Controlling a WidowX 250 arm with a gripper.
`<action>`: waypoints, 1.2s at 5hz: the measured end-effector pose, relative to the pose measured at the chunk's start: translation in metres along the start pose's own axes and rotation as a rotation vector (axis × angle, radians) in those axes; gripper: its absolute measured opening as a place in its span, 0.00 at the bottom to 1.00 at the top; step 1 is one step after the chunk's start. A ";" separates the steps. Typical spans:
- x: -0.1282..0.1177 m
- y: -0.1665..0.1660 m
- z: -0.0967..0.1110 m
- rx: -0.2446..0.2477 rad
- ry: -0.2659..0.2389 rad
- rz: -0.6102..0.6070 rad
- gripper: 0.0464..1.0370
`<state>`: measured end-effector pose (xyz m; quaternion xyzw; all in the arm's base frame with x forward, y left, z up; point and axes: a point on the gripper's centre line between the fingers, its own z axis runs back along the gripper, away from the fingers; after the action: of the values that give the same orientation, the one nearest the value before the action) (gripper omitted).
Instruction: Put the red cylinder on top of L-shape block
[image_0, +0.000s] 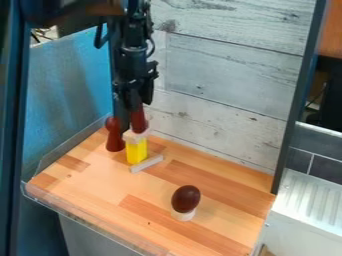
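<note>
At the upper left of the frame, the black gripper (137, 103) has its fingers clamped on the red cylinder (139, 121), nearly upright directly above the pale piece (136, 136) topping the yellow block (136, 151), though whether they touch is hard to make out.

The fingers (146, 96) are closed on the red cylinder (138, 121), right above a pale piece (135, 136) on a yellow block (137, 151). Below them, a pale bar (146, 164) lies on the surface (100, 182); a dark-red pin (115, 137) stands left of them.
</note>
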<state>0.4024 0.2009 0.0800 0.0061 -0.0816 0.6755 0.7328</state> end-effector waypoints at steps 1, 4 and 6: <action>0.001 0.000 -0.001 0.002 -0.010 -0.001 0.45; 0.001 -0.001 -0.001 -0.004 -0.005 -0.007 0.52; 0.000 -0.002 -0.001 -0.011 0.000 -0.022 0.97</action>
<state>0.4042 0.2007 0.0792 0.0029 -0.0851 0.6667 0.7404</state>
